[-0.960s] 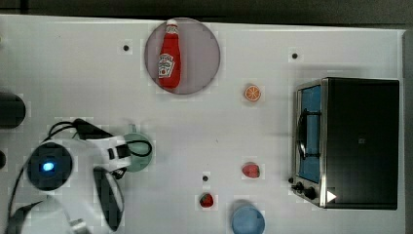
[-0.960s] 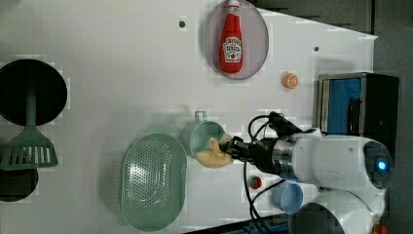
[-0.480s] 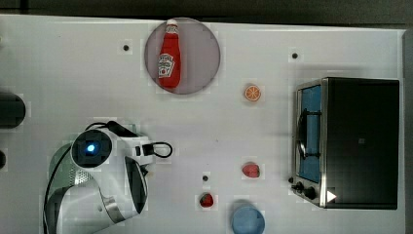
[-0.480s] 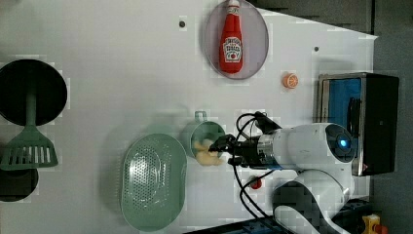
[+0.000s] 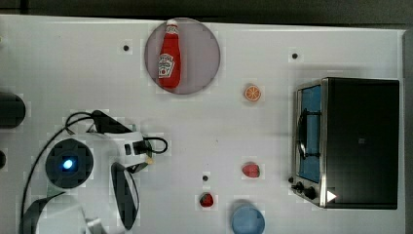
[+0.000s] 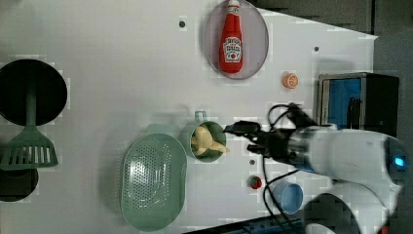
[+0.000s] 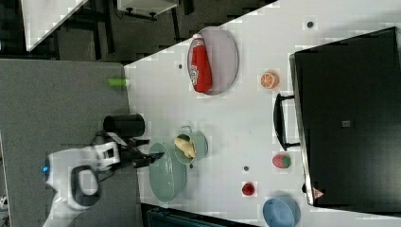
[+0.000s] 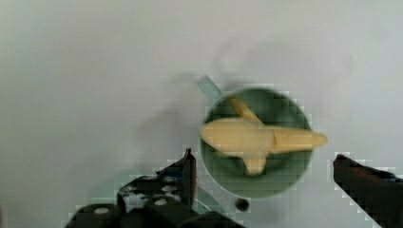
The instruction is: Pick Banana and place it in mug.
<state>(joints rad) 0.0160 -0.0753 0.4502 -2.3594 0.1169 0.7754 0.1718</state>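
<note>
Smooth white tabletop [image 6: 122, 58]; round teal mug [image 6: 187, 145] holds pale peeled banana [image 6: 207, 142]; jaws spread apart, empty.

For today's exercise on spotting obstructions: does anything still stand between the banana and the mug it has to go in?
Nothing visible does. The banana already lies in the mug, one tip poking over the rim. The gripper is open above it, holding nothing.
</note>
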